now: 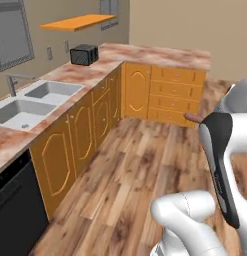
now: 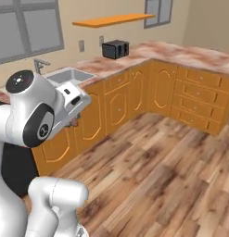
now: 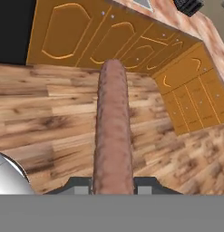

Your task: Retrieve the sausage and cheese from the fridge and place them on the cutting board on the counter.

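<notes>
In the hand view my gripper [image 3: 112,186] is shut on the sausage [image 3: 113,131], a long reddish-brown link that sticks straight out from between the dark fingertips [image 3: 78,186] over the wooden floor. The left base view shows the sausage's tip [image 1: 192,118] poking out from behind my arm, in front of the orange drawers. The marbled counter [image 1: 160,55] runs along the wall and round the corner, and I also see the counter [image 2: 181,52] from the right base view. The cheese, the fridge and the cutting board are out of view.
A double sink [image 1: 32,100] with a tap is set in the counter at the left. A black toaster [image 1: 84,54] stands near the corner under an orange wall shelf [image 1: 77,22]. A black dishwasher front [image 1: 15,205] is at the lower left. Wooden floor [image 1: 130,165] lies ahead.
</notes>
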